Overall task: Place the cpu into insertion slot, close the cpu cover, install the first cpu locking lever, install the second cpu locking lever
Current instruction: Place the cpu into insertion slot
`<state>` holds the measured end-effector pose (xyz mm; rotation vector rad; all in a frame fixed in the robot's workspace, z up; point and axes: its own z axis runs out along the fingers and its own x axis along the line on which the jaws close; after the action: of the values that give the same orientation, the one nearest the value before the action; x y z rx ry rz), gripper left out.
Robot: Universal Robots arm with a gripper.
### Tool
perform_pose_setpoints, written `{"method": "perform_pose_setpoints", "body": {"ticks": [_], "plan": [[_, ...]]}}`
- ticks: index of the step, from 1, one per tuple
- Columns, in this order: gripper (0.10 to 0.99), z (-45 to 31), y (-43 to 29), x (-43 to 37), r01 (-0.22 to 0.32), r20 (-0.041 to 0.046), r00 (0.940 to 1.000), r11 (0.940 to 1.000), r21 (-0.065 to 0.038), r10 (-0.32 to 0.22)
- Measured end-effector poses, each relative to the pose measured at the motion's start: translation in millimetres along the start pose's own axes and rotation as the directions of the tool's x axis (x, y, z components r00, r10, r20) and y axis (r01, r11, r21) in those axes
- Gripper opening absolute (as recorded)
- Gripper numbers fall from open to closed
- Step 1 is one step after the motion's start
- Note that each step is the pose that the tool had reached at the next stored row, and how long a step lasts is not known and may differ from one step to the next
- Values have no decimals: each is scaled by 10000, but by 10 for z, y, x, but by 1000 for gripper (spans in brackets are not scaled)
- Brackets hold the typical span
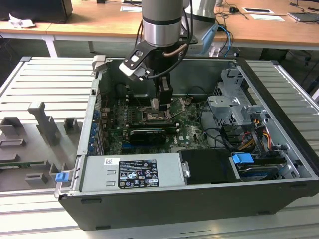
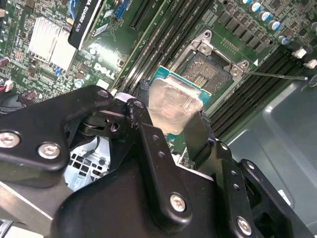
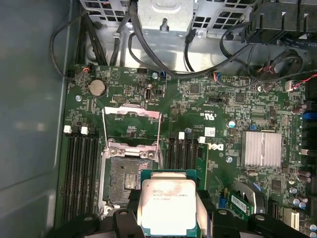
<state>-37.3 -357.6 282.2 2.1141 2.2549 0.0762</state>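
- The first step is in hand: the cpu is gripped by its edges between the closed-in fingers of the gripper, raised just beside the insertion slot.
- The slot is bare; the cpu cover stands open beyond it.
- Seating, it is judged, calls for the chip to be squared and levelled over the slot.
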Motion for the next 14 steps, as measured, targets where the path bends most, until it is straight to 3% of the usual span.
{"method": "perform_pose_setpoints", "body": {"ticks": [5,14], "plan": [[525,110,-8,17,-13,-1,10000,10000,13,13],[525,294,-23,207,-41,3,10000,10000,14,41]]}}
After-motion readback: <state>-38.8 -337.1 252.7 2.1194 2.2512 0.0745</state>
